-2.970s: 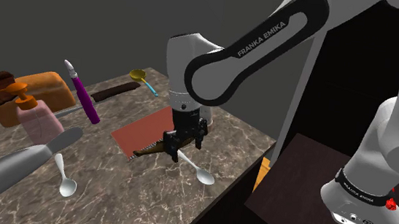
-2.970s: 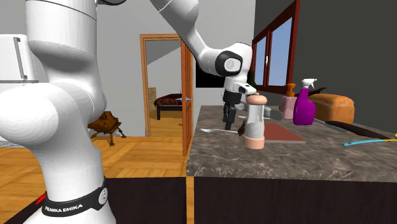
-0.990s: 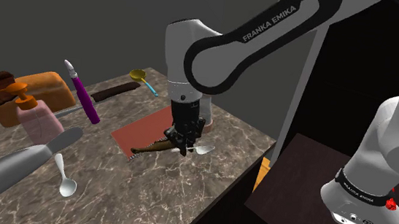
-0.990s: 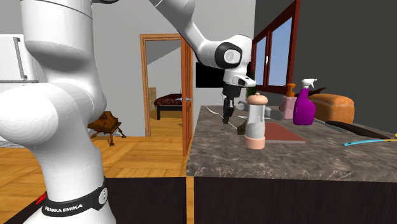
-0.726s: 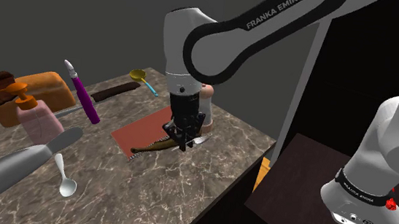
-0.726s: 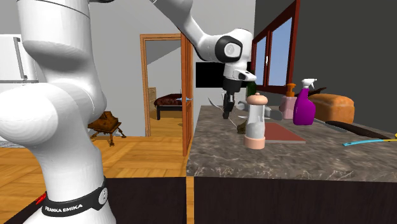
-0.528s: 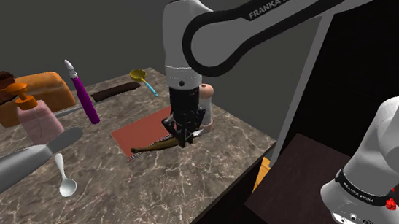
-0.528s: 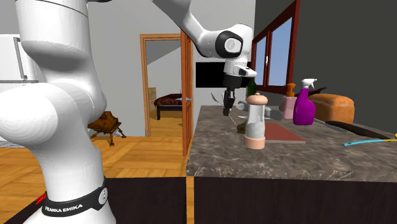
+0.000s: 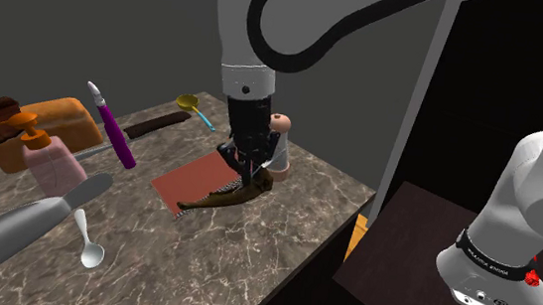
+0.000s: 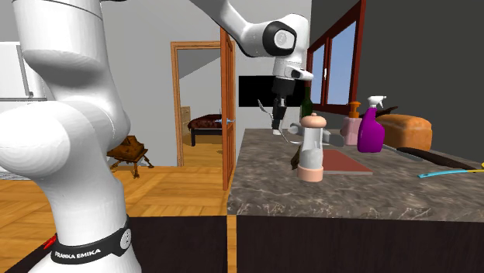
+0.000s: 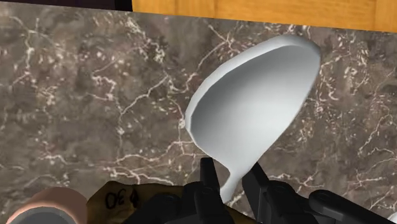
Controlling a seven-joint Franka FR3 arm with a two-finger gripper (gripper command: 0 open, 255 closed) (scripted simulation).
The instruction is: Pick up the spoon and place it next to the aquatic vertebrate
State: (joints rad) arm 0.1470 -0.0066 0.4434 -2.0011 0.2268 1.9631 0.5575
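Glossy white spoon [image 11: 254,108] aloft (handle clasped), brown fish [image 9: 218,199] flat below.

White arm [image 9: 541,188], dark joints [image 10: 280,36], blk band [image 9: 496,262] w/ FRANKA EMIKA lettering, red spot [image 9: 533,278] nr base, all-blk pincer [image 11: 230,174]

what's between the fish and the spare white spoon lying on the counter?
Nothing. In the shoulder view the marble counter is bare between the fish and the spare white spoon.

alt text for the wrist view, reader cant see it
A pale grey spoon is clasped by its neck in the black jaws, its bowl over a dark veined counter. A pinkish round rim shows beside the jaws.
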